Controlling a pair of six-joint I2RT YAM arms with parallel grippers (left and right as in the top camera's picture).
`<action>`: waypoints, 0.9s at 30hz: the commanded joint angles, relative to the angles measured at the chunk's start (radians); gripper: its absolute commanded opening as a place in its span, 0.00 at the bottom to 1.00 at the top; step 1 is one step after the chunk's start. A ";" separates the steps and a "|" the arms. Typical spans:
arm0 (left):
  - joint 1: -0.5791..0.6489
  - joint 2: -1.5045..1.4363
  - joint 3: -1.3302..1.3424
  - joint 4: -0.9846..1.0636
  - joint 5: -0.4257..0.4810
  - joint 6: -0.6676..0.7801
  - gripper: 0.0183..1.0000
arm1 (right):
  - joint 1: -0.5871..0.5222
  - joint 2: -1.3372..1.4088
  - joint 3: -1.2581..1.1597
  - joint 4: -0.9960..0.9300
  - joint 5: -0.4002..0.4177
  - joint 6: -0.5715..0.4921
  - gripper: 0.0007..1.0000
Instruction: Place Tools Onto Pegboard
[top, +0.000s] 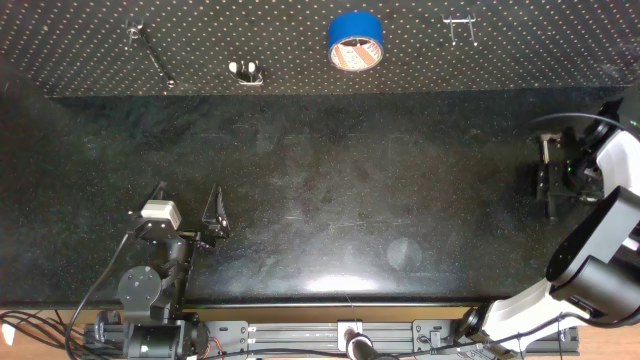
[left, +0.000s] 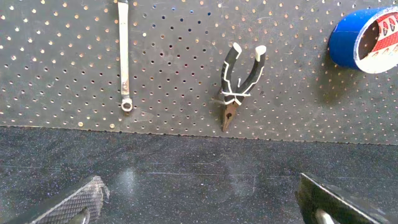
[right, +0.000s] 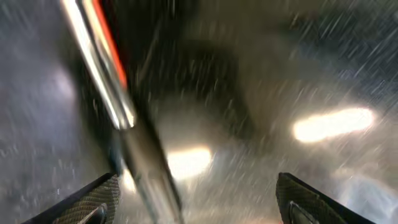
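while the left arm is sitting folded low near its base at the counter's (top: 330, 190) near-left corner, its left hand (left: 200, 198) is facing the pegboard (left: 56, 68) with both fingers spread wide and nothing between them. it is hovering high above the dark counter, well apart from everything hanging on the board.

farthest left on the board, a slim wrench (left: 124, 56) is hanging upright, its long axis running straight down and its ring end pointing at the counter. beside it, a pair of pliers (left: 238, 78) is hanging with the black-and-white handles spreading upward and the nose pointing down, a white tie wrapping around the joint. further right, a blue tape roll (left: 364, 38) is sitting on the board with its open face turning toward the left hand. past that, a bare metal hook (top: 460, 28) is sticking out of the pegboard.

near the counter's right edge, the right arm is rising from its base, bending at the elbow and pointing its wrist down at the surface. the right hand (right: 198, 193) is hanging close over the counter with its fingers wide apart, gripping nothing. a metal tool (right: 115, 93) is lying in the gap, much nearer one finger than the other, touching neither as far as the blur is letting me judge. its bright shaft, carrying an orange-red streak, is running slantwise through the gap; which end is pointing where, i cannot tell.
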 joint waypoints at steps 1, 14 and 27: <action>0.001 -0.010 -0.002 -0.006 0.015 0.013 0.99 | -0.005 0.010 0.044 0.031 -0.161 -0.085 0.83; 0.001 -0.010 -0.002 -0.006 0.015 0.013 1.00 | -0.009 0.081 0.045 0.047 -0.212 -0.090 0.83; 0.001 -0.010 -0.002 -0.006 0.015 0.013 1.00 | -0.023 0.081 0.045 -0.026 -0.212 -0.177 0.82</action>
